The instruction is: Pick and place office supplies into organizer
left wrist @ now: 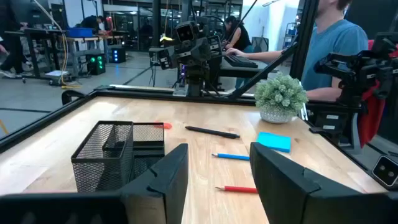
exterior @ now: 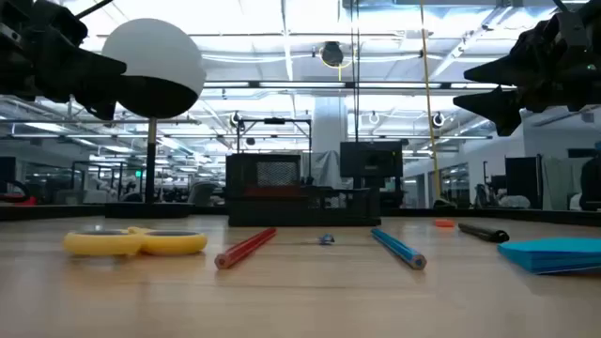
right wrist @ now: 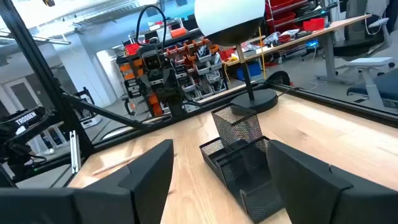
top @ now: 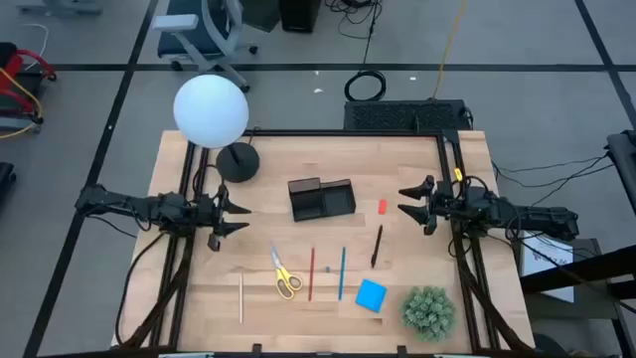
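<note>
On the wooden surface (top: 199,298), the organizer (top: 322,199) stands between both tools. The black pen (top: 378,246), its long axis pointing well away from the organizer, lies nearer the right tool (top: 409,202), spread and empty; the left tool (top: 238,219) is spread too.

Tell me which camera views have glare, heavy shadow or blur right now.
High view: evenly lit, the white lamp globe nearly blown out. Low view: bright ceiling lights behind leave the organizer almost a silhouette, and the yellow scissors up close look soft. Left wrist view: the left pincer is dark and blurred. Right wrist view: the right pincer likewise.
</note>
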